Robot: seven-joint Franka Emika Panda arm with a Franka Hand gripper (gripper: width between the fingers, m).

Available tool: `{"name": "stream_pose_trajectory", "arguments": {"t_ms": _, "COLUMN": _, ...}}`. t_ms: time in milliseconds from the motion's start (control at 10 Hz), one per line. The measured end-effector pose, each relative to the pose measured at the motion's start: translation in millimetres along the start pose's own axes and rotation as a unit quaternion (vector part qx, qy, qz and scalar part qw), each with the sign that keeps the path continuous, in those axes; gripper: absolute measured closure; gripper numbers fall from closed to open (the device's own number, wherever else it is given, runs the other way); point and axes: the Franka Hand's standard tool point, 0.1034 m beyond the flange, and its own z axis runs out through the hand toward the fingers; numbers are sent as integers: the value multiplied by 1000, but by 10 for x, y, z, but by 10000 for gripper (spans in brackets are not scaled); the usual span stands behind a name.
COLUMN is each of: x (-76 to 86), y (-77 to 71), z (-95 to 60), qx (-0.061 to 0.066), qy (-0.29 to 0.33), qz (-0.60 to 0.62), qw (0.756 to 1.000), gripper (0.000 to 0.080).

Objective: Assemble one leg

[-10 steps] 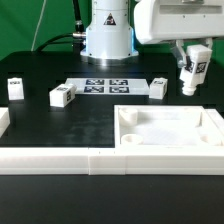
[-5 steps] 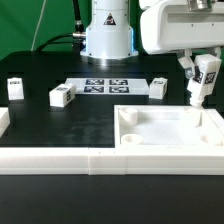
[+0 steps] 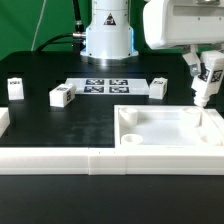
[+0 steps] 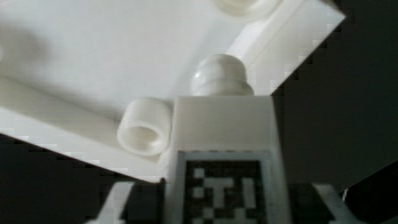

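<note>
My gripper (image 3: 207, 72) is shut on a leg (image 3: 205, 80), a small white peg with a black-and-white tag, and holds it tilted above the far right corner of the large white tray-like part (image 3: 170, 146). In the wrist view the leg (image 4: 222, 125) points its round tip at the tray's corner, next to a raised corner hole (image 4: 143, 130). Three more legs stand on the table: one (image 3: 160, 88) right of the marker board, one (image 3: 62, 96) left of it, and one (image 3: 15, 88) at the far left.
The marker board (image 3: 104, 86) lies flat at the back centre, in front of the arm's base (image 3: 107, 35). A long white rail (image 3: 60, 160) runs along the table's front. A white piece (image 3: 3, 122) sits at the left edge.
My gripper has carried the leg to the exterior view's right, from beside the tray's far edge to above its far right corner. The other legs have not moved.
</note>
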Motion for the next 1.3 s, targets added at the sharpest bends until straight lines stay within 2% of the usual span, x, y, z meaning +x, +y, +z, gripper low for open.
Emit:
{"name": "stream_pose_trajectory", "arguments": {"t_ms": 200, "x": 221, "y": 173, "z": 114, "qx": -4, "qy": 7, "qz": -13, "qw": 1000, "gripper": 508}}
{"name": "stream_pose_trajectory", "arguments": {"t_ms": 400, "x": 354, "y": 320, "z": 229, "qx": -8, "qy": 14, "qz": -21, "qw": 1000, "gripper": 508}}
{"name": "stream_pose_trajectory", "arguments": {"t_ms": 700, "x": 342, "y": 305, "z": 241, "qx": -7, "qy": 13, "qz": -22, "qw": 1000, "gripper": 508}}
{"name": "stream_pose_trajectory", "arguments": {"t_ms": 900, "x": 317, "y": 390, "z": 306, "qx": -9, "qy": 10, "qz": -33, "qw": 999, "gripper": 508}}
{"name": "stream_pose_trajectory", "arguments": {"t_ms": 1300, "x": 440, "y": 387, "z": 424, "qx": -6, "qy": 14, "qz": -35, "qw": 999, "gripper": 508}}
